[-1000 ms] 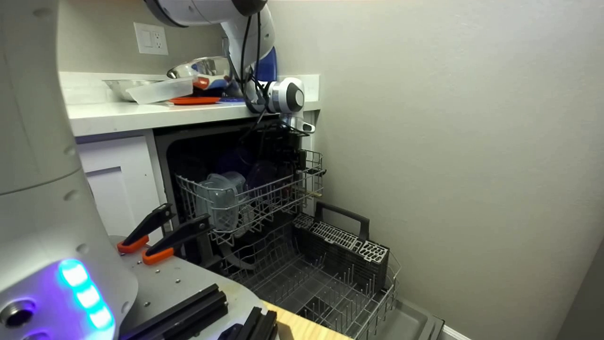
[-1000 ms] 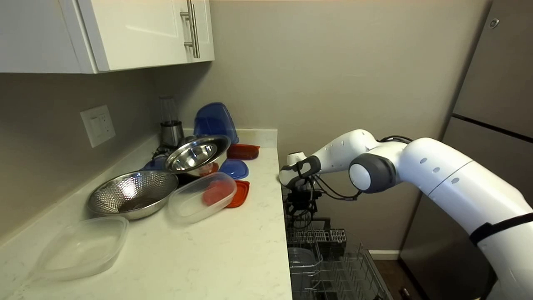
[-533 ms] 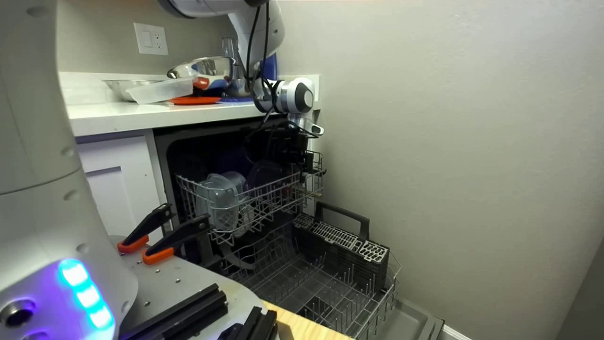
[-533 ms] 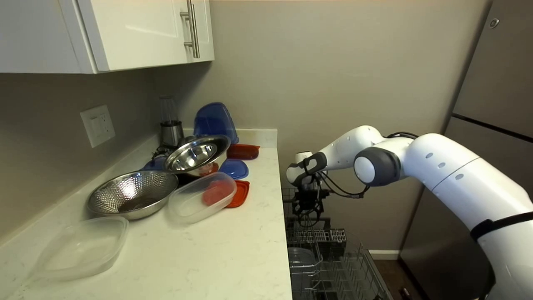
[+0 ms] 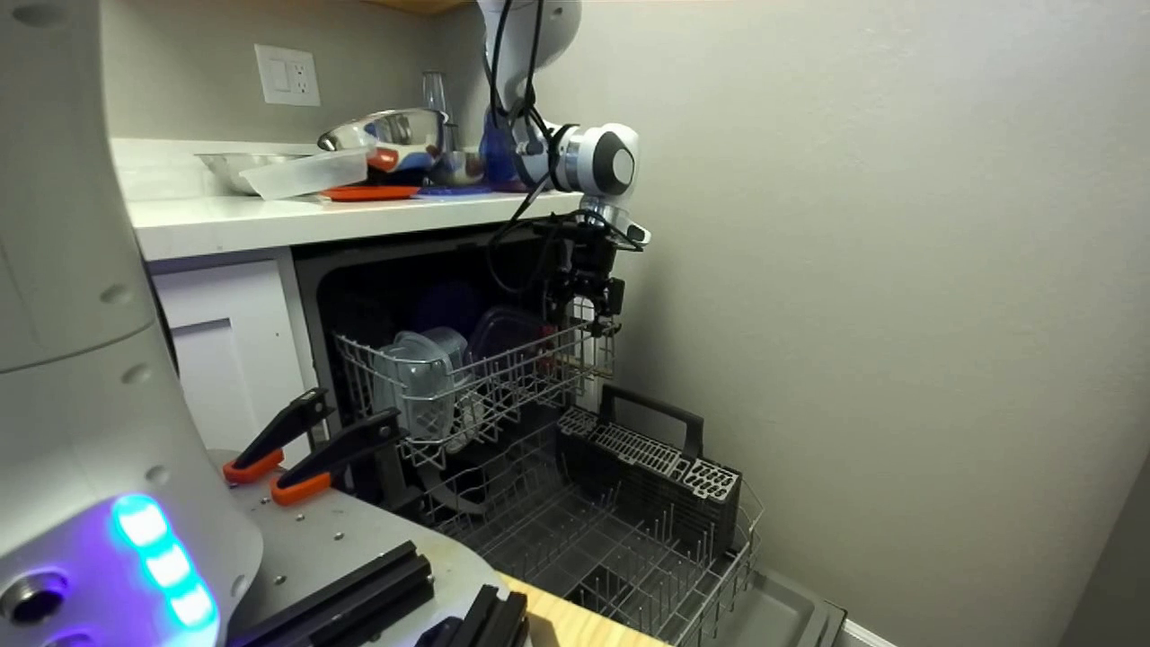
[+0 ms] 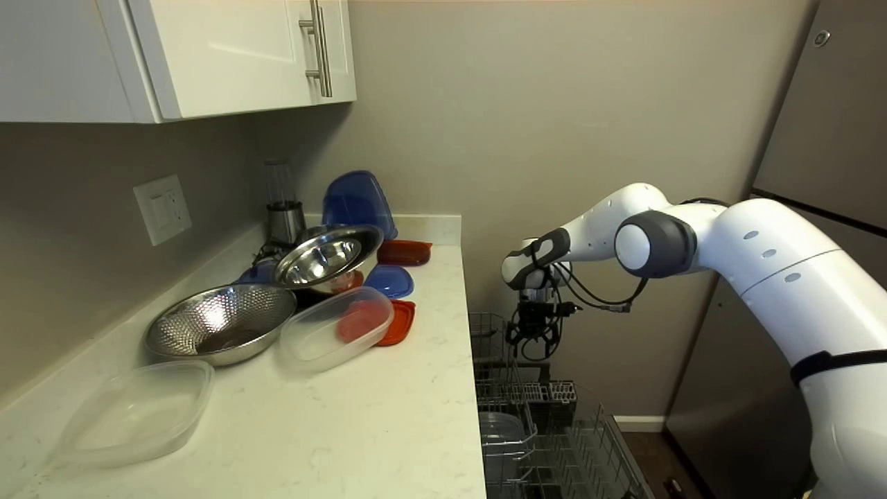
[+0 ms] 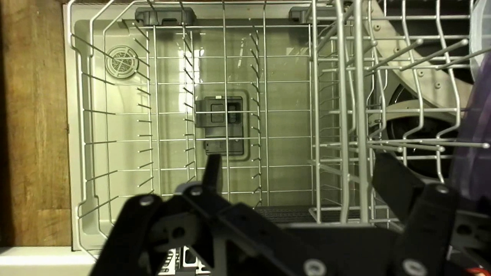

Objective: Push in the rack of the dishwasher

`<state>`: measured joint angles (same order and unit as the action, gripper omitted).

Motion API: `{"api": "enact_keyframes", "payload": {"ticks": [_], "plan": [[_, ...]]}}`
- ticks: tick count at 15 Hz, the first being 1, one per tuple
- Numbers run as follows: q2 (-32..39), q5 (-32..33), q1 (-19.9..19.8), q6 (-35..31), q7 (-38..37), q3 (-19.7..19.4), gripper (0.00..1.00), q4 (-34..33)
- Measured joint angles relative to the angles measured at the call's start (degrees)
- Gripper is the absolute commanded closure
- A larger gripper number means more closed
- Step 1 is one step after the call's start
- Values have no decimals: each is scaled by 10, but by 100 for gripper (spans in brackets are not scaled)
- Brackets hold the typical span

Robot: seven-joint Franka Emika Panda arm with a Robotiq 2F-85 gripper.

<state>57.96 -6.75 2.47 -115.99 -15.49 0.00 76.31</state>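
The arm (image 6: 797, 242) was white and rounded, with a dark grey joint cover (image 6: 672, 239), thin black cables (image 5: 536, 45) and a black strap (image 6: 849, 365). The gripper (image 7: 302, 176) was black, with silver screws (image 7: 414, 267). On the base (image 5: 90, 431), three bluish lights (image 5: 168, 566) were shining.

The claw (image 5: 579, 316) hangs at the upper rack (image 5: 512, 364), 1 of 2 jutting from the dishwasher (image 5: 311, 301).

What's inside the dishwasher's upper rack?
The upper rack holds clear plastic containers and a purple item. Deeper in, shadow and these things hide much of the rest, so I can't tell.
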Motion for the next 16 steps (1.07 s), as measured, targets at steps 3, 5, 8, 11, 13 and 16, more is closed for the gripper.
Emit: {"api": "enact_keyframes", "payload": {"ticks": [3, 5, 8, 11, 13, 16], "plan": [[-14, 0, -9, 1, 3, -2, 0, 20], [-21, 1, -10, 2, 3, -8, 0, 30], [-28, 4, -7, 1, 2, -17, 0, 39], [-28, 10, 6, -8, -4, -24, 0, 43], [-26, 19, 21, -18, -12, -28, 0, 47], [-19, 31, 39, -26, -26, -32, 0, 49]]}}
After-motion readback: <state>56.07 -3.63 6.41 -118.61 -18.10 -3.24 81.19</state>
